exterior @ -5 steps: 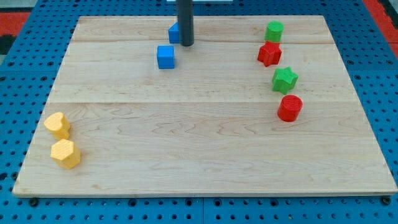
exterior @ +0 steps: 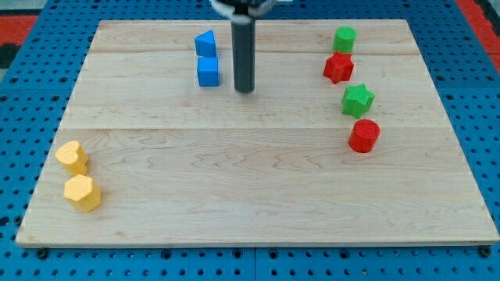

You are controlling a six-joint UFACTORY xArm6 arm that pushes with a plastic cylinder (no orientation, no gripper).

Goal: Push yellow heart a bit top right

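Note:
The yellow heart (exterior: pixel 71 156) lies near the board's left edge, low in the view. A yellow hexagon block (exterior: pixel 82 193) sits just below it. My tip (exterior: pixel 244 89) stands in the upper middle of the board, far to the upper right of the yellow heart. It is just right of the blue cube (exterior: pixel 208 71) and not touching it. A blue wedge-shaped block (exterior: pixel 205 43) sits right above the blue cube.
On the view's right stand a green cylinder-like block (exterior: pixel 344 39), a red star-like block (exterior: pixel 338 68), a green star (exterior: pixel 358 100) and a red cylinder (exterior: pixel 364 136). The wooden board (exterior: pixel 250 195) rests on a blue pegboard surface.
My tip has moved down the view and slightly right, away from the blue wedge. The blue wedge has shifted left and now sits right above the blue cube.

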